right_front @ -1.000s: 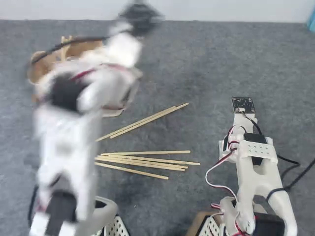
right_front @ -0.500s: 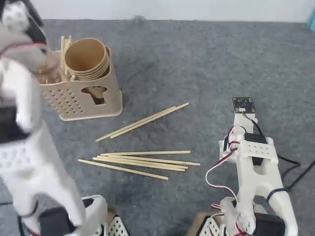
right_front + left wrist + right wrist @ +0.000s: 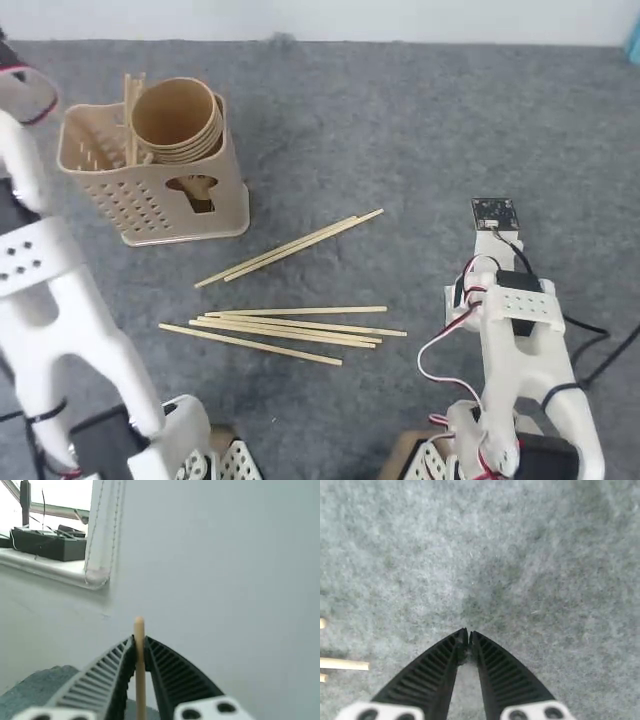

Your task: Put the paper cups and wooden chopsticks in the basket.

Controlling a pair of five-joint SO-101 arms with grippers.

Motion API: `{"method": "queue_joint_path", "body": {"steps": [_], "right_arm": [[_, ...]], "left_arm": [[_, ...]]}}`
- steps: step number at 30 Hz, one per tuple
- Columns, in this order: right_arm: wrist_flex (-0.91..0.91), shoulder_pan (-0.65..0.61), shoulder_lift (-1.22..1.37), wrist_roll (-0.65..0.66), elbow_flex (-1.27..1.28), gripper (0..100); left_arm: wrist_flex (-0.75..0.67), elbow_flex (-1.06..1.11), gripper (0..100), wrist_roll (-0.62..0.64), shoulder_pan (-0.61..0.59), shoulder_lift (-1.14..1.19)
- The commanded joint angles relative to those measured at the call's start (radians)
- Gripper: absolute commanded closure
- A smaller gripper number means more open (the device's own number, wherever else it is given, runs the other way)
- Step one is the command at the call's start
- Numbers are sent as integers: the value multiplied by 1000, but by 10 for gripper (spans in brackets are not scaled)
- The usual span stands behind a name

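The beige basket (image 3: 150, 195) stands at the back left of the grey mat, with stacked paper cups (image 3: 178, 118) and a few upright wooden chopsticks (image 3: 131, 100) inside it. A pair of chopsticks (image 3: 290, 247) lies slanted in the middle, and several more (image 3: 285, 328) lie in a bundle nearer the front. My left arm (image 3: 35, 270) rises at the far left edge. Its gripper (image 3: 139, 641) is shut on one chopstick (image 3: 139, 680) and points at a pale wall. My right gripper (image 3: 468, 635) is shut and empty, low over bare mat, with chopstick ends (image 3: 342, 664) off to one side.
My right arm (image 3: 515, 330) stands at the front right, with cables (image 3: 590, 350) trailing beside it. The mat's back and right areas (image 3: 430, 120) are bare grey surface. A pale wall runs along the far edge.
My left arm has swung away from over the basket to the far left edge, uncovering the basket and the chopsticks. The right arm has not moved.
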Motion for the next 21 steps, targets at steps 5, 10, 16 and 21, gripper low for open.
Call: {"method": "queue_joint_path", "body": {"steps": [5, 10, 16, 21], "right_arm": [[-12, 2, -35, 12, -5, 980], [-12, 2, -35, 12, -5, 980], [-13, 2, -35, 12, -5, 980], [-10, 5, -35, 11, -5, 980]], "left_arm": [[2, 163, 947, -229, 31, -9], [115, 145, 785, -169, 25, -48], [347, 148, 765, -103, -5, -311], [635, 231, 765, -98, -3, -580]]}}
